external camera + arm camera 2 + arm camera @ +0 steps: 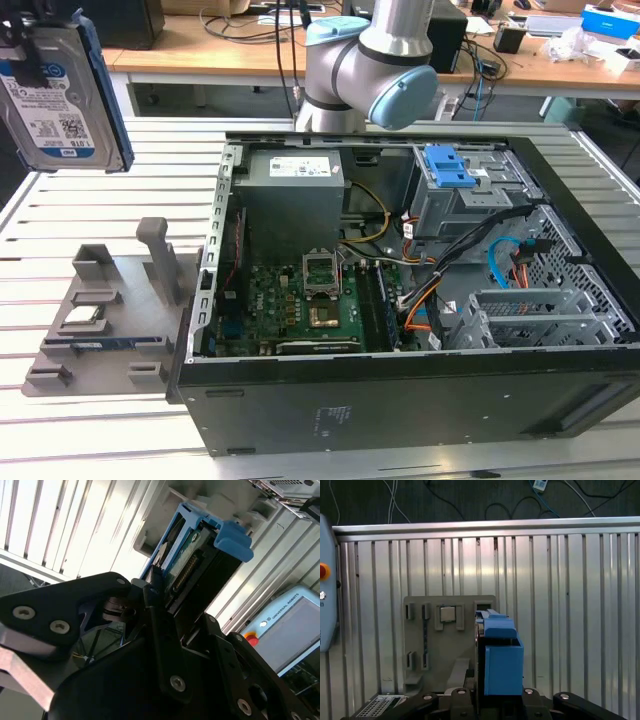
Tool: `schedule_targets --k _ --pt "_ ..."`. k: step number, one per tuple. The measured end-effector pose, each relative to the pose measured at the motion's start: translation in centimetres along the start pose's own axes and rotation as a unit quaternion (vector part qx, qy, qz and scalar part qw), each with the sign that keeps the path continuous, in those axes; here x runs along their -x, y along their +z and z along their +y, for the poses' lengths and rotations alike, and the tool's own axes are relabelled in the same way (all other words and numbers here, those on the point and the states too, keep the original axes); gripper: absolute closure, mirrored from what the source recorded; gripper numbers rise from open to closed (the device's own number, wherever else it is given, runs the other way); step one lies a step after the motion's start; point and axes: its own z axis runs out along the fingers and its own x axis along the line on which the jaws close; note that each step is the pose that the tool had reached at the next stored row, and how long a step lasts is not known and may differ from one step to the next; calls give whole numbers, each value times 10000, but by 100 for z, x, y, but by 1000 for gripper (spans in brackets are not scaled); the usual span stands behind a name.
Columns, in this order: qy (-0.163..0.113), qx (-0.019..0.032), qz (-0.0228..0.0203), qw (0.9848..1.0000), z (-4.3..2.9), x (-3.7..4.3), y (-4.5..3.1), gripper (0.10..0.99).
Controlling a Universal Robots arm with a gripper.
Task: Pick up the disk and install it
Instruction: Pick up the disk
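Gripper (172, 597): clenched on the disk (192, 562). In the second wrist view the black fingers (160, 630) press on its two faces, and the blue bracket (232, 540) projects past the fingertips. There is no gap at the contact, so the hold is judged firm. In the exterior view the disk (55, 100) hangs high at the exterior view's left with its label toward the camera. Its long axis is near upright, leaning slightly, and it touches nothing below. Beneath it, well apart, a grey fixture (115, 335) sits on the slatted table (60, 230) with a small chip (82, 318) seated in one recess. The first wrist view shows the same fixture (445, 645) beyond the bracket. Just beside the fixture, toward the exterior view's right, stands the case (400, 410) — side open, board exposed. The drive bay (455, 175), an empty metal cage, is at the case's near side toward the exterior view's right. The arm (375, 60) rises behind the case. Judgement: pick-up is complete and installation has not begun. The governing relation is that the bay lies lower than the held disk and well apart from it toward the exterior view's right — the fixture and most of the case's width come between.
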Motion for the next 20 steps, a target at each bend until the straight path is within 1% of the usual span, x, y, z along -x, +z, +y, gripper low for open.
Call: schedule_targets --k 3,4,6,8,10,16,20 --pt "0 0 0 10000 0 -1 -54 733" --pt "0 0 0 10000 -1 -2 -95 733" --pt "0 0 0 10000 -1 -3 -144 733" --pt "0 0 0 10000 -1 -3 -241 733" --pt "0 0 0 10000 -2 -3 -311 733" --pt "0 0 0 10000 -3 -2 -458 733" --pt "0 0 0 10000 -3 -2 -540 733"
